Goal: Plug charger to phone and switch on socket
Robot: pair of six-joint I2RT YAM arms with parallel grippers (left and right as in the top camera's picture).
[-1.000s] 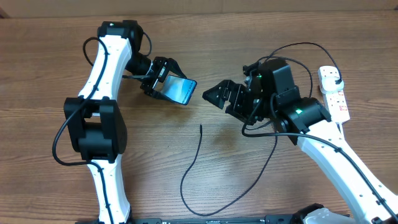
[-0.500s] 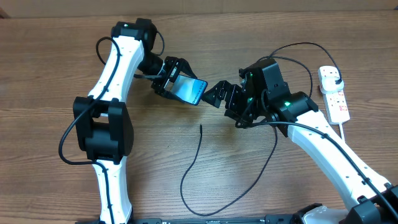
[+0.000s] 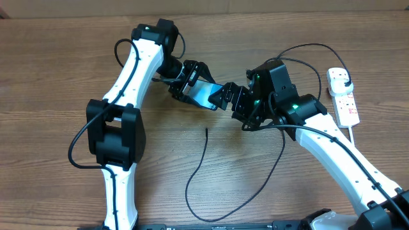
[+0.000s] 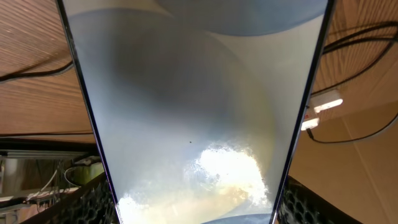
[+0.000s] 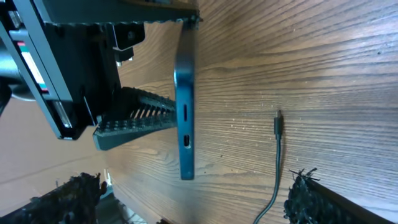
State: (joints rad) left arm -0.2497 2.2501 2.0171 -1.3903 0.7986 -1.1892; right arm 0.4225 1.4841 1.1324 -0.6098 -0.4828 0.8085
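Observation:
The phone (image 3: 206,94) hangs above the table with my left gripper (image 3: 189,84) shut on its long sides. Its pale screen (image 4: 193,106) fills the left wrist view, a finger (image 4: 87,202) at each lower corner. The right wrist view shows the phone (image 5: 185,93) end-on, blue-edged, port (image 5: 185,141) facing the camera. My right gripper (image 3: 225,97) stands open just right of the phone, whose end reaches between its fingertips (image 5: 67,198). The charger (image 3: 198,166) lies looped on the table, tip (image 3: 206,130) (image 5: 278,123) free below the phone. The socket (image 3: 343,96) lies far right.
The charger's black cable runs from the table's front up behind the right arm (image 3: 332,147) toward the socket, where a plug (image 3: 340,75) sits at its top end. The left arm (image 3: 118,121) spans the left half of the wooden table (image 3: 51,76).
My left arm has carried the phone to the right, up to the right gripper. The right gripper shifted slightly left and has since stayed in place.

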